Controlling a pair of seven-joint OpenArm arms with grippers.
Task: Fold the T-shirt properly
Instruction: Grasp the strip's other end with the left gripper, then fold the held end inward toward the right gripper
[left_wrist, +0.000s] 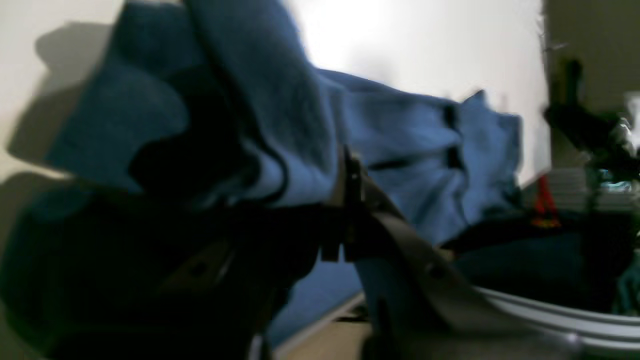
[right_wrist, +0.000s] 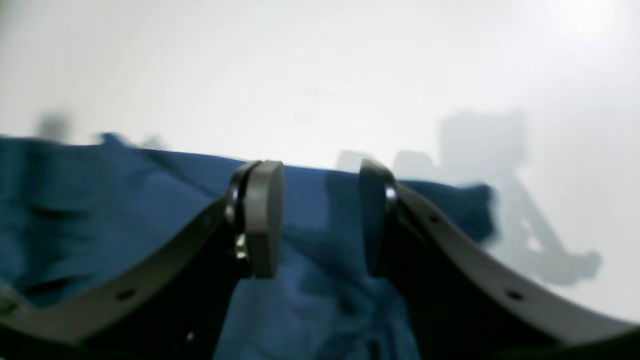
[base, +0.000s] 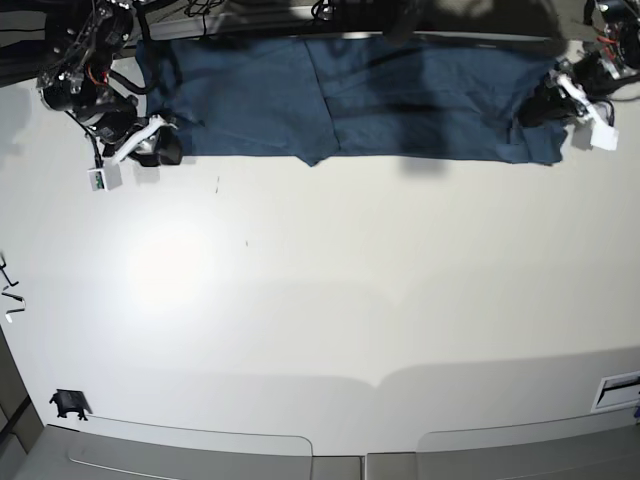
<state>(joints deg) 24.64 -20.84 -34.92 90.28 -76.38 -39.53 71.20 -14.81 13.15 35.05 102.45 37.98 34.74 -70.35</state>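
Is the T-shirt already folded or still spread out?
Partly folded: the T-shirt lies as a long band along the table's far edge, with overlapping layers near its middle.

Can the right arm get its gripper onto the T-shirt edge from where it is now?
Probably yes: the right gripper is open, its jaws straddling the T-shirt edge, with nothing visible between pads and cloth.
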